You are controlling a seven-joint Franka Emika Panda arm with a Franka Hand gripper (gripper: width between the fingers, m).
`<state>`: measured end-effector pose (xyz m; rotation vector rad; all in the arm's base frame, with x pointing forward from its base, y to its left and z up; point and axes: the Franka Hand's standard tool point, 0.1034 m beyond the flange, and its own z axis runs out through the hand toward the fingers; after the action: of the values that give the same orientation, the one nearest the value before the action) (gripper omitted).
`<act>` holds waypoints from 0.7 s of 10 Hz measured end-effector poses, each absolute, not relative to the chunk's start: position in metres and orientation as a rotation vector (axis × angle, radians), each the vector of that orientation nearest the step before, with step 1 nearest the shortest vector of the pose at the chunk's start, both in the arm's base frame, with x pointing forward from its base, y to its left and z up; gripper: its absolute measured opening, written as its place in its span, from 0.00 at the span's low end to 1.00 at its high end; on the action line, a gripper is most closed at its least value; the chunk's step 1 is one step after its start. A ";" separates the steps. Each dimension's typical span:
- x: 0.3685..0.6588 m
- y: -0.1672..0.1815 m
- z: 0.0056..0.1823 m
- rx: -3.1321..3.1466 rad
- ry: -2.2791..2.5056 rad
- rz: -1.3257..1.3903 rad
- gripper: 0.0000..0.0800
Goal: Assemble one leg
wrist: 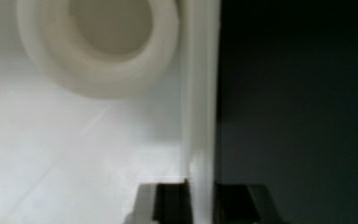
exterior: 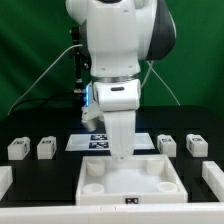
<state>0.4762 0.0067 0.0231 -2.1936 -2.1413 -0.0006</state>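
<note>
Gripper (exterior: 121,157) low at back rim of white square tray (exterior: 110,198). Wrist view: dark fingers (wrist: 167,203) either side of thin rim wall, pinching it, no gap seen. Legs (exterior: 46,148) loose on black table (exterior: 40,175), two at each side, well apart from gripper. Marker board (exterior: 92,141) behind arm.

Bright, even light fills the exterior view. The white arm (exterior: 118,40) glares a little against the black bench (exterior: 40,175), and only faint shadows lie around the claw (exterior: 122,153). The picture is coarse and soft. The wrist view is badly blurred: the white part (wrist: 69,140) looks washed out and the rest is near black.
</note>
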 end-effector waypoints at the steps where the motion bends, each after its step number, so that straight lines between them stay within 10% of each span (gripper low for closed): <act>1: 0.485 0.015 0.023 -2.198 -2.142 -0.018 0.07; 7: 0.496 0.061 0.023 -2.194 -2.155 -0.029 0.07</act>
<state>0.4963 0.0611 0.0235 -2.1942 -2.1548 -0.0290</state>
